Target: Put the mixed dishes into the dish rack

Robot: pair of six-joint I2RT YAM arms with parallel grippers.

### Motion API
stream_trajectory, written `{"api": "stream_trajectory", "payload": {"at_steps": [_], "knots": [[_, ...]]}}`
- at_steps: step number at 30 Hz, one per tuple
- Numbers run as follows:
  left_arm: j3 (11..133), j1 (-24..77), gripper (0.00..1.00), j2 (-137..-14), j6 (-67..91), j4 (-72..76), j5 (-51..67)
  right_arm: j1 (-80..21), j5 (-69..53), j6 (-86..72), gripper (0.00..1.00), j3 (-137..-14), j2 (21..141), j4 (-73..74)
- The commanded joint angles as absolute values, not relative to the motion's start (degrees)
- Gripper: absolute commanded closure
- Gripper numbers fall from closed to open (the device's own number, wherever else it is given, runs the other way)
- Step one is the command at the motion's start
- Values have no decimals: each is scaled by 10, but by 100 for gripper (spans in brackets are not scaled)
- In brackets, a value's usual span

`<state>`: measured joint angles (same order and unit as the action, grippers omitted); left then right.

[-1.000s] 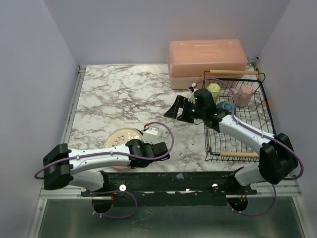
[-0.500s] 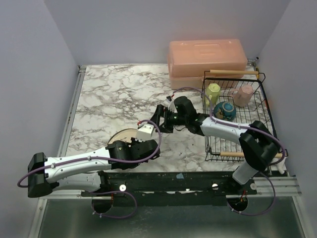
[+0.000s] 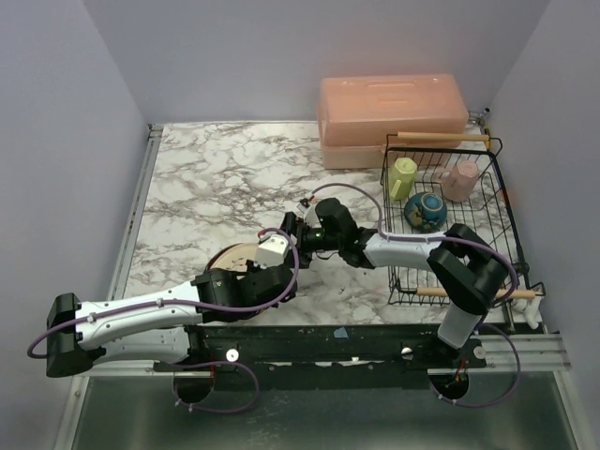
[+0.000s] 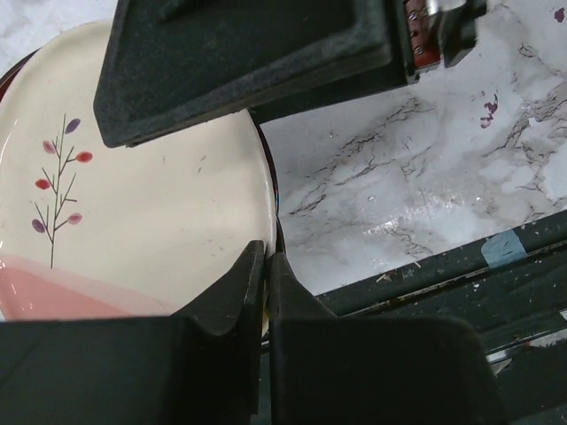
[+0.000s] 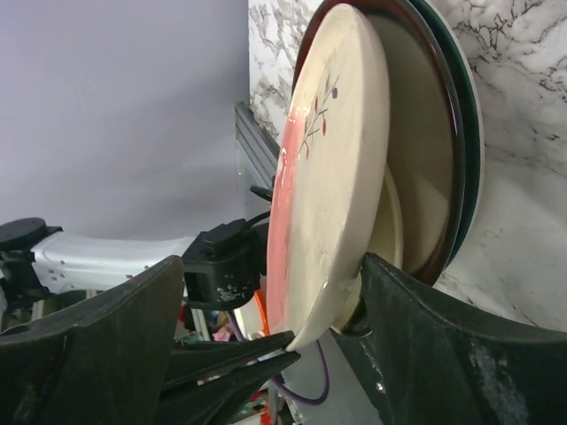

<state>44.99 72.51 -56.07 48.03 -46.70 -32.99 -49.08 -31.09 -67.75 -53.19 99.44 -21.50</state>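
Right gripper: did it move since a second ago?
Yes. The right gripper slid left and nearer, away from the dish rack, toward the floral plate.

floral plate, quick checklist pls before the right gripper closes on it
1. Left gripper shut on floral plate rim: ok.
2. Floral plate tilted up off the maroon-rimmed plate: ok.
3. Right gripper open, one finger either side of the plate: ok.
4. Right fingers clear of the maroon-rimmed plate: cannot tell.
5. Mug, pink cup and bowl sit at the dish rack far end: ok.
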Motion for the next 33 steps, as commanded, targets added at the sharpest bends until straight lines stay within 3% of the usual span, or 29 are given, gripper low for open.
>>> {"api": "stream_trajectory", "payload": {"at_steps": [1, 11, 15, 19, 23, 29, 33], "knots": [[451, 728, 100, -548, 465, -446, -333, -516, -339, -740, 21, -518, 1031, -297], [452, 728, 100, -547, 455, -441, -328, -528, -349, -762, 37, -528, 1062, -333], [450, 728, 100, -540, 447, -429, -322, -531, -353, -773, 56, -532, 1071, -353], [447, 728, 100, -531, 449, -431, -319, -535, -352, -778, 64, -535, 1072, -367], [441, 728, 100, -523, 456, -430, -315, -535, -344, -781, 82, -530, 1065, -369], [443, 728, 80, -501, 474, -459, -321, -536, -341, -786, 99, -529, 1053, -369], [440, 728, 72, -459, 482, -472, -313, -536, -332, -787, 100, -522, 1039, -366]]}}
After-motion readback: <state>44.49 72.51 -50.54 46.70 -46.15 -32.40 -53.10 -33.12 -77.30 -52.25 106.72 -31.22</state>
